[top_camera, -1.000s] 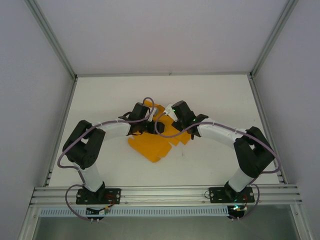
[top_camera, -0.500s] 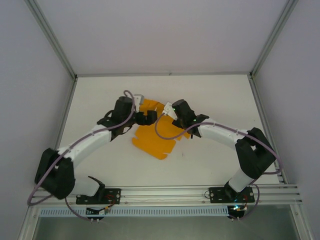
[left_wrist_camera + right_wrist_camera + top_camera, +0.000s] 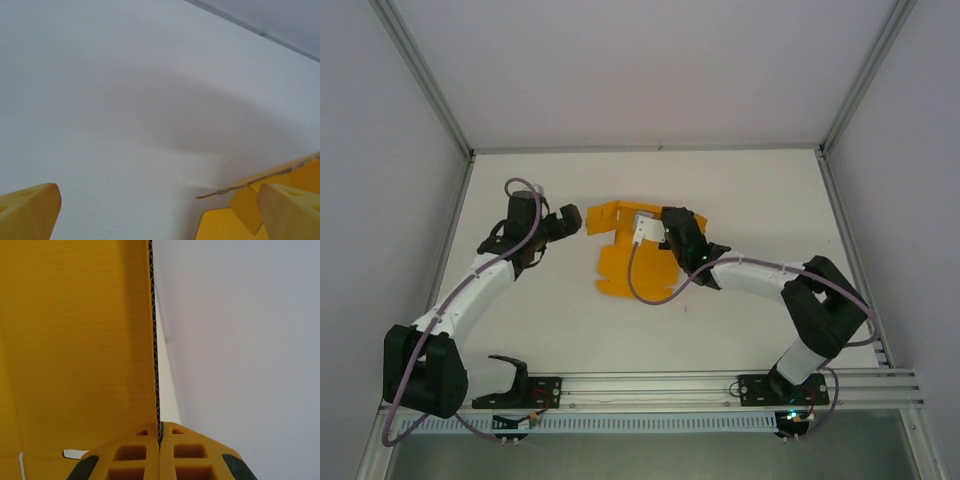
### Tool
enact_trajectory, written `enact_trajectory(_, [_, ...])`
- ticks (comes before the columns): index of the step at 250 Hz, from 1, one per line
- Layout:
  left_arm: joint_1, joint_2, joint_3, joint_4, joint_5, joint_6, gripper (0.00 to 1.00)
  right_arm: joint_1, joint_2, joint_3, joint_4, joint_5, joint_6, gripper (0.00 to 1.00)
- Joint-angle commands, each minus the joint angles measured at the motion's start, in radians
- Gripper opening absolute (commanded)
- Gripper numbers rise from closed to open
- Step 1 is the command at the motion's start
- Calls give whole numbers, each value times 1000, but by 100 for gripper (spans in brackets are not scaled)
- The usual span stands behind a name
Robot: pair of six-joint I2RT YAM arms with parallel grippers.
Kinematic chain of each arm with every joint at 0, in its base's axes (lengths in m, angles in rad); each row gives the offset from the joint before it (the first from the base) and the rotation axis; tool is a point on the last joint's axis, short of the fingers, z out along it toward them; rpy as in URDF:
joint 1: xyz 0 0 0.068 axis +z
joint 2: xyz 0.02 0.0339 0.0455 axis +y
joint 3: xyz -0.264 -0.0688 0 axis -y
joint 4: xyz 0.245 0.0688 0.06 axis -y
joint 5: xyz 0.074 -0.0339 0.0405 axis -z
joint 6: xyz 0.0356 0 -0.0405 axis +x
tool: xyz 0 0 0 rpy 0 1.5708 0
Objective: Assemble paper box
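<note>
Release: left gripper [image 3: 576, 221] now wide apart, drawn away left of paper box [image 3: 620, 270]; right gripper [image 3: 160, 434] clamped on its card edge; back wall still folded up.

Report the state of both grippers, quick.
Left gripper: open, holding nothing.
Right gripper: shut on an edge of the paper box.

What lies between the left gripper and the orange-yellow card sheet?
Bare white table, seen in the top view, separates the left gripper from the partly folded orange-yellow card sheet.
</note>
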Motion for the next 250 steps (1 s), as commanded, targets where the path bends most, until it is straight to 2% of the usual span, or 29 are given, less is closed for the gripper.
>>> enact_trajectory(1, [41,40,-9,-25,-47,-37,100,11,61,-25,302,54,-216,0])
enact_trajectory(26, [85,81,-17,-27,-28,-42,100,14,90,-50,404,35,-291,0])
enact_trajectory(48, [105,108,-30,17,6,-54,100,15,109,-62,438,14,-297,0])
enact_trajectory(88, [104,190,-21,103,100,-21,100,15,130,-97,436,-33,-296,0])
enact_trajectory(139, [102,311,-8,212,237,-12,100,15,224,-117,516,-7,-352,0])
enact_trajectory(188, [72,374,1,244,267,1,100,13,281,-112,564,-3,-358,0])
enact_trajectory(250, [20,405,-3,305,368,72,85,14,255,-103,488,-3,-302,0])
